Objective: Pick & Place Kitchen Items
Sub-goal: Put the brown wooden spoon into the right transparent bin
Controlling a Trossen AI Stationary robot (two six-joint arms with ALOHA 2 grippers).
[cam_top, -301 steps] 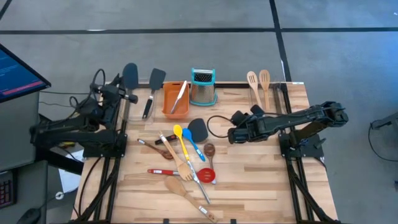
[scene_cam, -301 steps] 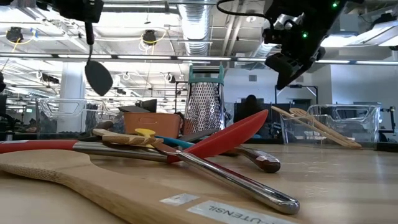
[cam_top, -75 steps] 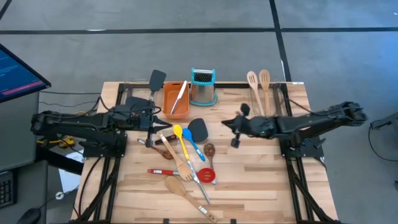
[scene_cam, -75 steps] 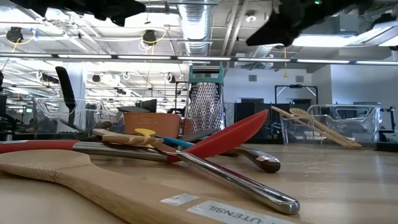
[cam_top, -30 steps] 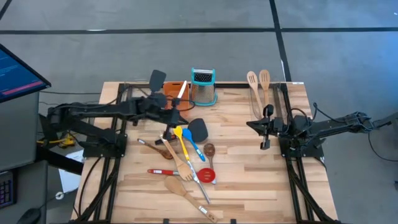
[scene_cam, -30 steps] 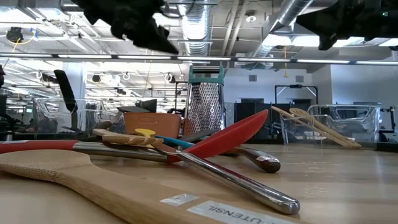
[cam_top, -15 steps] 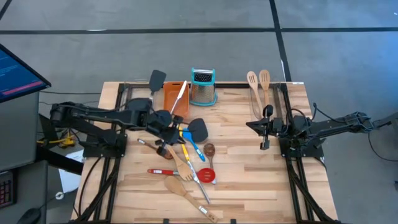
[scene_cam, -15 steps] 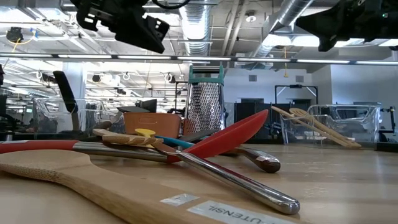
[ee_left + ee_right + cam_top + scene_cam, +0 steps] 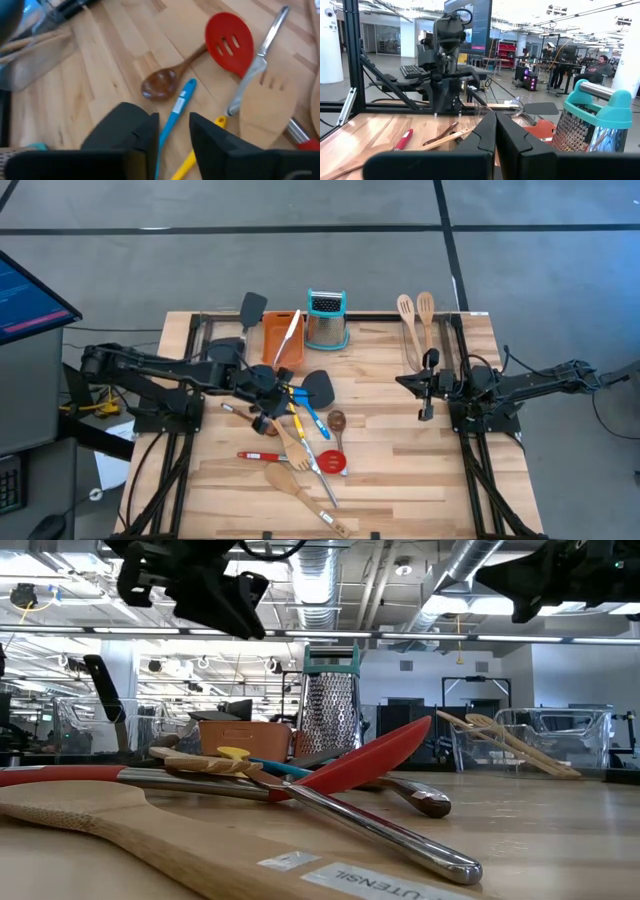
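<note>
Where utensils pile: wood, red, blue, yellow.

The left gripper has descended over the utensil pile, jaws parting.

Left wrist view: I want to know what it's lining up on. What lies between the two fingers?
In the left wrist view, the blue spoon's handle runs through the gap between the left gripper's open fingers; a yellow handle sits beside it.
</note>
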